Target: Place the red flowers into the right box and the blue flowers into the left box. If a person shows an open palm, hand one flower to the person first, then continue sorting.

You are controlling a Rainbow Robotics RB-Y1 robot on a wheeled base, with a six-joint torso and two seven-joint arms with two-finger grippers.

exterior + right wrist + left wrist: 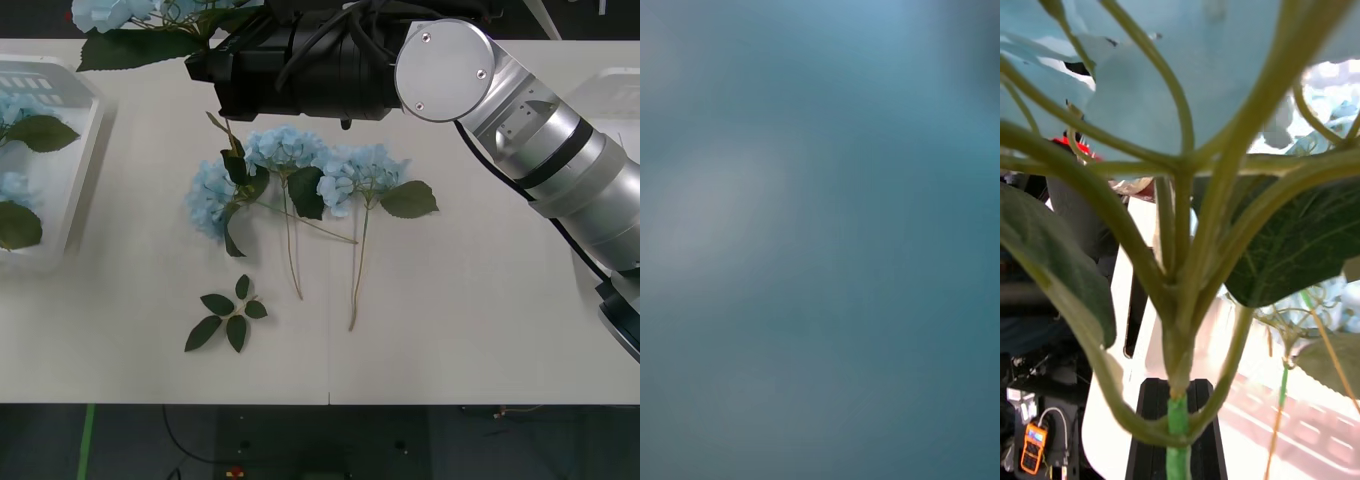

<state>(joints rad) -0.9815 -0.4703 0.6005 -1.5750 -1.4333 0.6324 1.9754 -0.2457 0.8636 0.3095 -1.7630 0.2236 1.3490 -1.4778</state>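
1. From the front view I see my right arm (520, 120) reaching across the far side of the table (480, 320), its black wrist section hanging over the far middle of the tabletop.
2. I cannot tell whether the right gripper's fingers are open or closed; the right wrist view is a blue-grey blur, possibly something pale blue pressed right against the lens.
3. Three blue flowers (290, 150) lie loose near the middle of the table, heads toward the far edge, two stalks pointing toward the near edge and the left flower's pointing right, leaves overlapping one another.
4. A small loose leaf sprig (228, 318) lies on the table nearer the front edge, just apart from those stalks.
5. The left box (75, 130) sits at the table's left edge, and blue heads and dark leaves (25, 130) lie inside it.
6. A corner of the right box (615, 90) shows at the table's right edge behind my right arm.
7. Another blue flower (125, 15) with a large leaf sits at the far edge, left of the black wrist.
8. In the left wrist view a flower stalk (1178, 352) with branching stems and leaves stands directly before the camera, the pale blue head above it; the left gripper's fingers are closed on the stalk.
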